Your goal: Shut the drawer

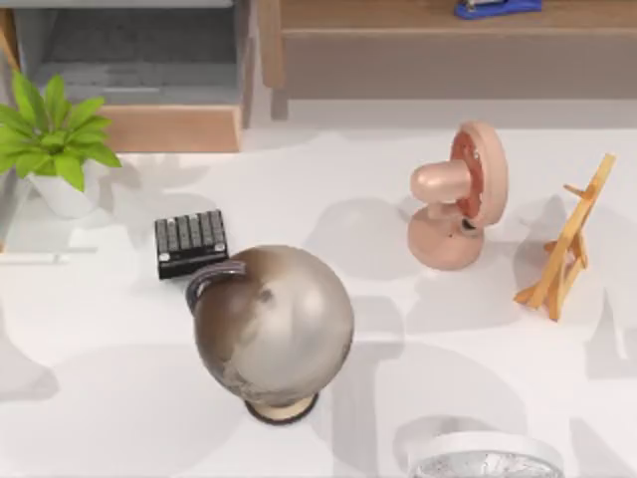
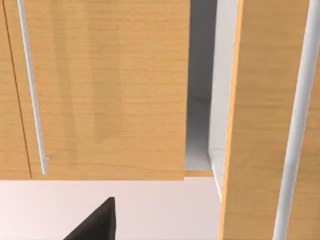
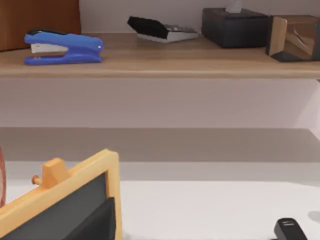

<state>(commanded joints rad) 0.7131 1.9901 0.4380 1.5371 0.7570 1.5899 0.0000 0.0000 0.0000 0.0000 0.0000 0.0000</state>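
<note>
While the drawer [image 1: 149, 75] stands open on our white table [image 1: 398, 339], a globe [image 1: 274, 324] sits nearby; our jaws' state we cannot tell.

The drawer [image 1: 149, 70] stands pulled open at the far left of the worktop, its grey floor and inner walls bare to view. Its white-handled light-tan wooden front panel [image 1: 171, 127] faces the near side, square to the worktop's edge, just right of the potted plant.
</note>
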